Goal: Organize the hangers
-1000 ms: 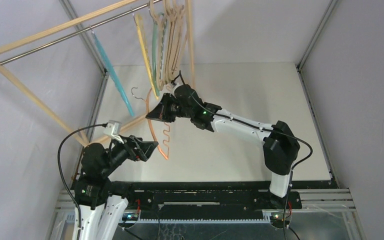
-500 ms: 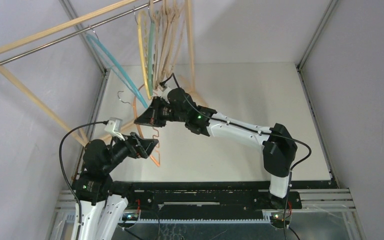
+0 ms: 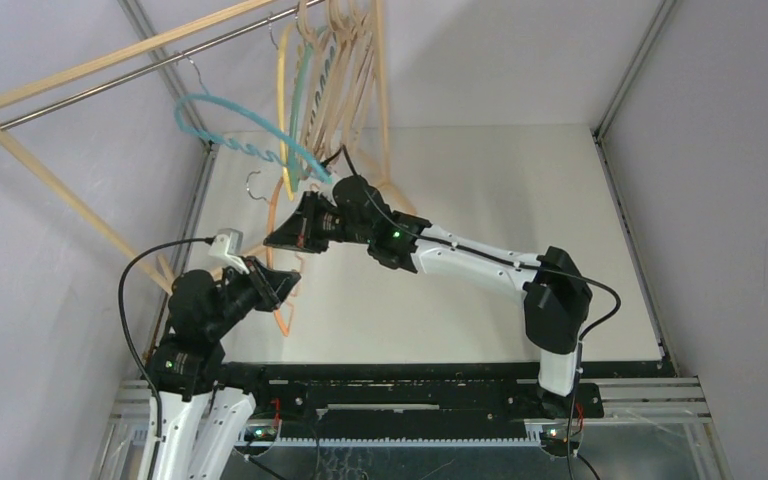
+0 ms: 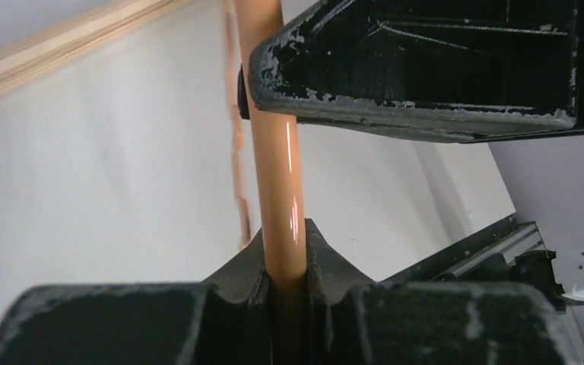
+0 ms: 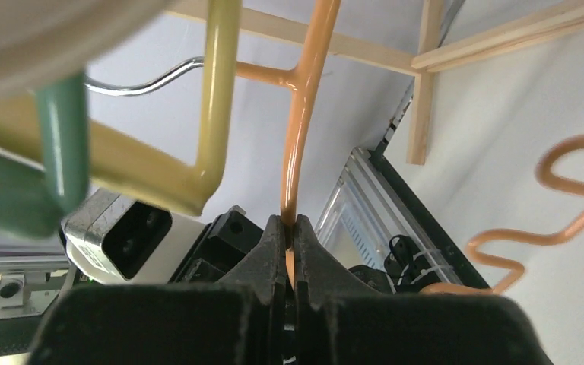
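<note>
An orange hanger with a wavy bar hangs tilted above the table's left side, held by both arms. My right gripper is shut on its thin upper arm. Just below, my left gripper is shut on another stretch of the same orange bar, which runs up past the right gripper's body. A light-blue hanger hangs askew from the metal rail. Yellow, green and light-wood hangers hang bunched at the rail's right end.
The light-wood rack frame slants across the left and back of the white table. In the right wrist view the yellow hanger and the green hanger press close against my camera, beside the rack's wooden post.
My left gripper has shut on the orange hanger. The right arm has carried the hanger leftward, and the light-blue hanger has swung out to the right along the rail.
</note>
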You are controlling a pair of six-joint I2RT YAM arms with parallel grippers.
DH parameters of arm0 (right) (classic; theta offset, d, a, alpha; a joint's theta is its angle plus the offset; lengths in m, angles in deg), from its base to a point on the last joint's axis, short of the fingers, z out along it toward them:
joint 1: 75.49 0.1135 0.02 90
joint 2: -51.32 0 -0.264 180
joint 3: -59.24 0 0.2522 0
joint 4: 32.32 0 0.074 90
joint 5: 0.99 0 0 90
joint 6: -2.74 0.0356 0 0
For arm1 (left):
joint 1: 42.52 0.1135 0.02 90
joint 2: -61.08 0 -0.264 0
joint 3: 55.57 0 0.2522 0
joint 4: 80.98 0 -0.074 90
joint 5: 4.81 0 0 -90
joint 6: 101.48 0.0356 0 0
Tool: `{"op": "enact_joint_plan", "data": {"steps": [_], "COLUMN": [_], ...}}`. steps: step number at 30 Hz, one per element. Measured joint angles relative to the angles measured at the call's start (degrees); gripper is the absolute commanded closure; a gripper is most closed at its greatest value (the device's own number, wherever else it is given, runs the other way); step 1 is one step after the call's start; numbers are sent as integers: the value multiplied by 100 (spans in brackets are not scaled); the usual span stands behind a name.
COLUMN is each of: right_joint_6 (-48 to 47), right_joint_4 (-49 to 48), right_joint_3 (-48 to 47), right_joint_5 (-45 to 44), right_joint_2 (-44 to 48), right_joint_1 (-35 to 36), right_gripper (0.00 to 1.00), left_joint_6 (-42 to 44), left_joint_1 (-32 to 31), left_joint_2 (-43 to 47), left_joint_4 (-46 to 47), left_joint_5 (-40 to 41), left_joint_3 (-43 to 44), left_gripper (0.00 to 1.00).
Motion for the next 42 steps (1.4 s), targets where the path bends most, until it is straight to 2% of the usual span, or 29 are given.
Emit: {"op": "enact_joint_plan", "data": {"steps": [1, 2, 4, 6, 7, 10, 11, 17, 24, 28, 34, 42], "right_joint_6": [-2, -2, 15, 55, 96, 107, 96, -57, -472, -625, -835, -1657], "right_joint_4": [-20, -63, -205, -363, -378, -378, -363, -116, 310, 341, 656, 1615], "right_joint_3": [20, 72, 262, 662, 861, 1624, 1860, 2898, 3449, 3877, 4487, 4577], "right_joint_5": [-9, -4, 7, 15, 15, 17, 7, -195, -466, -448, -461, -973], "right_joint_2": [0, 15, 92, 297, 411, 855, 990, 1751, 2719, 3294, 4026, 5001], "right_joint_1": [0, -2, -26, -92, -122, -251, -323, -743, -1126, -1467, -1998, -2249], "right_gripper": [100, 90, 69, 41, 31, 13, 10, 5, 3, 3, 0, 0], "left_joint_6": [9, 9, 28, 70, 72, 72, 70, -37, -387, -428, -151, 592], "left_joint_1": [2, 2, -9, -57, -59, -55, -48, -50, -50, -48, -44, -44], "left_joint_2": [2, 4, -2, -28, -68, -186, -212, -262, -140, -264, -1086, -2330], "left_joint_4": [-20, -61, -175, -385, -501, -640, -667, -1038, -1639, -1838, -1801, -1185], "left_joint_5": [7, 15, 39, 81, 186, 501, 597, 1307, 3008, 3823, 4721, 5421], "left_joint_3": [11, 28, 72, 155, 214, 299, 299, 302, 540, 1086, 2319, 3410], "left_gripper": [100, 100, 100, 100, 100, 100, 100, 100, 100, 100, 100, 100]}}
